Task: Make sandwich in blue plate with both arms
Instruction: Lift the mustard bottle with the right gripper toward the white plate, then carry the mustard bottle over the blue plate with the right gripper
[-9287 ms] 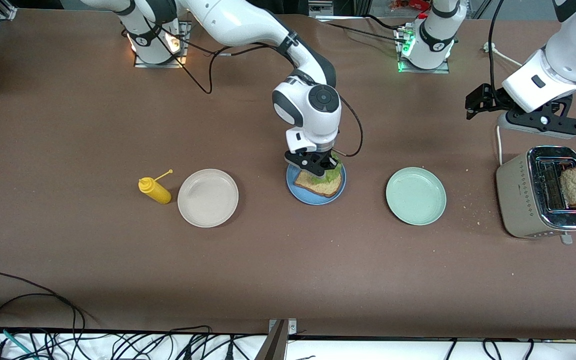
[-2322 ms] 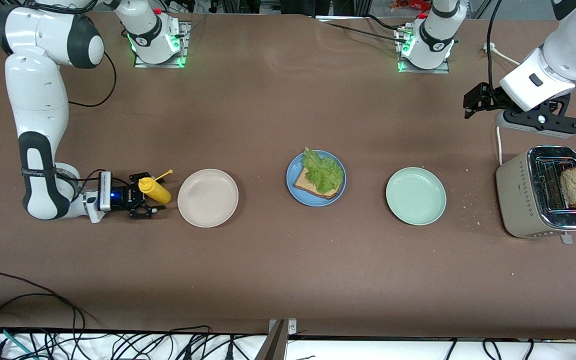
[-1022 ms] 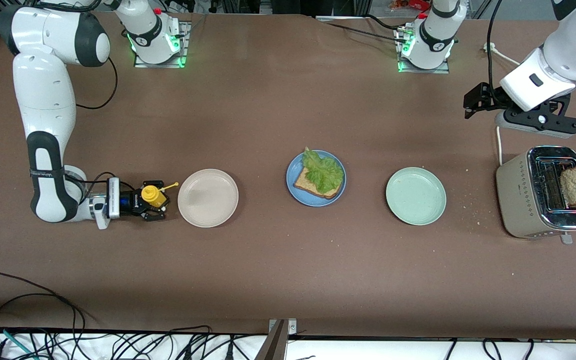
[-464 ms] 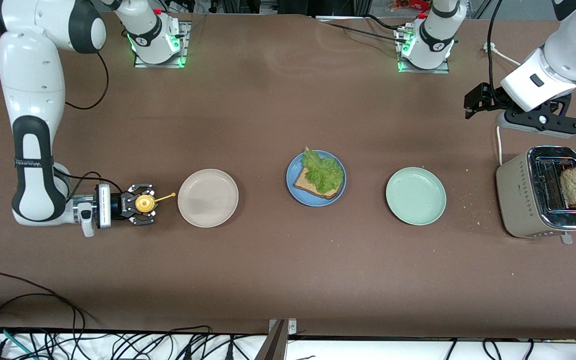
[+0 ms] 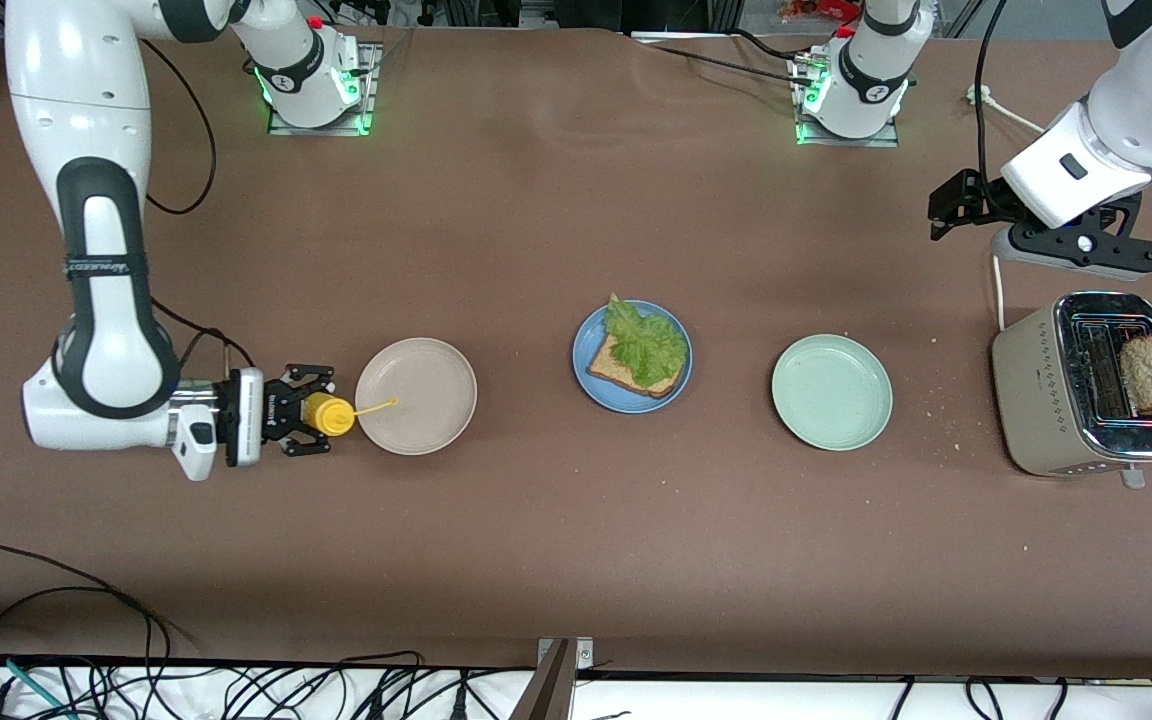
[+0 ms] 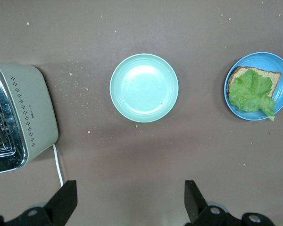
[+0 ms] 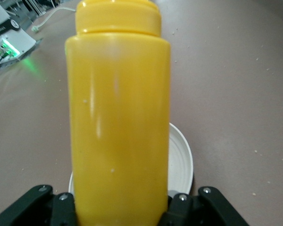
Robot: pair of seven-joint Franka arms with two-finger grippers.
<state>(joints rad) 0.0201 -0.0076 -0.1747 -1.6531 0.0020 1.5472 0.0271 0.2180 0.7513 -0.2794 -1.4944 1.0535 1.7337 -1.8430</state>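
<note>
The right gripper [image 5: 308, 414] clamps a yellow bottle [image 5: 328, 414] beside the beige plate [image 5: 416, 396]; the left gripper [image 6: 132, 209] waits spread, above the tabletop [image 5: 556, 540].

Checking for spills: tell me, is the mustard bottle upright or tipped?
Tipped: the mustard bottle is partly tilted in the right pincer, nozzle over the beige plate.

You've got: glossy yellow plastic bottle [image 7: 118, 113]; matt brown surface [image 5: 536, 520]; toaster [image 5: 1086, 400] w/ shiny metal top.
</note>
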